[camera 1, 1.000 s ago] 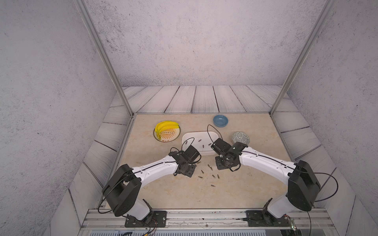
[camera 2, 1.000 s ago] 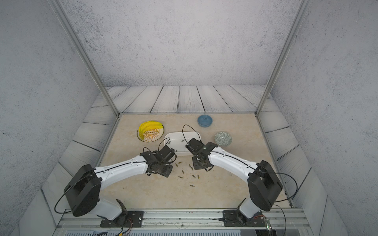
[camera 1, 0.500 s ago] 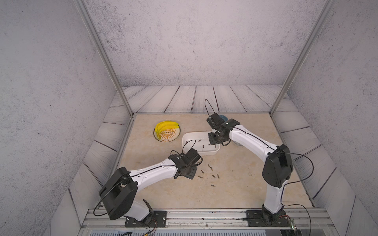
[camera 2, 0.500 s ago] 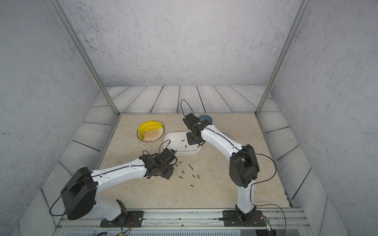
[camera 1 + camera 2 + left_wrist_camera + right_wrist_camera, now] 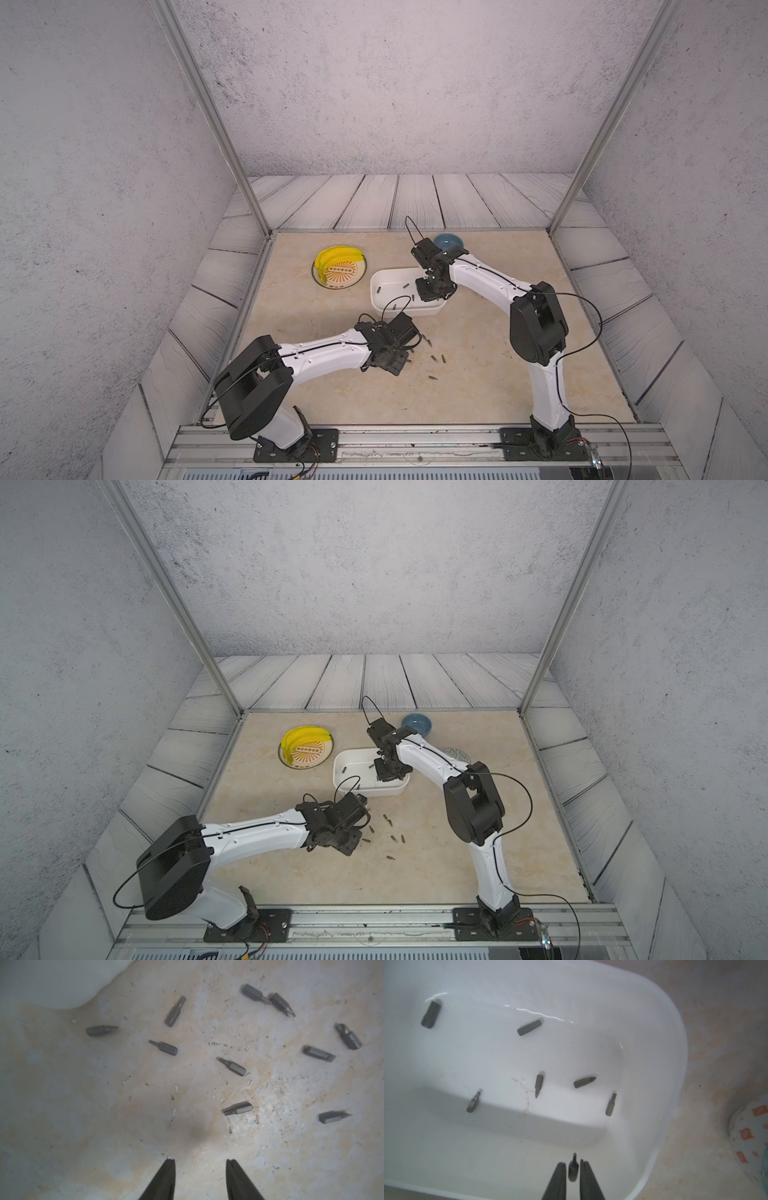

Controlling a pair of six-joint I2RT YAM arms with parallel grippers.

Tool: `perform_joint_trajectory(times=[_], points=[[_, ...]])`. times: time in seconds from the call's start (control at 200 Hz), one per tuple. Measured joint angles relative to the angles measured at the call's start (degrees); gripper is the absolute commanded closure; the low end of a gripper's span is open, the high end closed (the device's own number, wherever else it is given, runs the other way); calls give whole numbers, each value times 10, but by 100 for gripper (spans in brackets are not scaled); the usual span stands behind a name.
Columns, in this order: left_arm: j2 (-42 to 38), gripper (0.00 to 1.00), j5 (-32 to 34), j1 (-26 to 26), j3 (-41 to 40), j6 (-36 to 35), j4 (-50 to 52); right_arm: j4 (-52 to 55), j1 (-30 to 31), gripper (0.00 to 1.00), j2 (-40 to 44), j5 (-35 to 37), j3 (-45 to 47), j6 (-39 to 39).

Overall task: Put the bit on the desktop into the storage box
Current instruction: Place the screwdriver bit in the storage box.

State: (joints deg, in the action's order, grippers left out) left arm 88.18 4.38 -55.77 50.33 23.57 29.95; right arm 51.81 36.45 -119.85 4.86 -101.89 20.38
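A white, shallow, rounded-corner plastic storage box [image 5: 409, 312] [image 5: 374, 791] sits on the beige, marble-patterned tabletop [image 5: 478, 374].

The right claw [image 5: 428, 296] [image 5: 572, 1162] hangs above the inside of this box, near its right end. Its jaws are narrow, and a short grey steel screwdriver bit [image 5: 573, 1171] stands between them. The wrist view shows a slim gap on each side of the bit. Six more grey bits [image 5: 538, 1084] lie loose on the box floor, apart from one another.

The left claw [image 5: 392, 360] [image 5: 200, 1160] hovers over the tabletop on the near side of the box, just beyond its front wall. Its jaws are spread wide with nothing between them. Ten grey bits [image 5: 232, 1066] [image 5: 434, 358] lie scattered on the tabletop there; two of them touch end to end.

To the left of the box, a round patterned plate [image 5: 347, 283] carries yellow bananas [image 5: 332, 258]. Behind the box's right end is a round blue bowl [image 5: 451, 240]. Just to the right of the box stands a patterned bowl [image 5: 747, 1136], mostly hidden by the right arm in both top views.
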Motion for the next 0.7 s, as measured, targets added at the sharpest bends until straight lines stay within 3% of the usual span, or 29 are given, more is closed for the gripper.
perform_joint_trajectory(times=[0.37,0.701], points=[[55,55,-10,-7,62,-14,7,3,-8,61,3,0,6,-2],[84,55,-21,-13,70,-17,12,13,-61,60,114,17,32,-5]])
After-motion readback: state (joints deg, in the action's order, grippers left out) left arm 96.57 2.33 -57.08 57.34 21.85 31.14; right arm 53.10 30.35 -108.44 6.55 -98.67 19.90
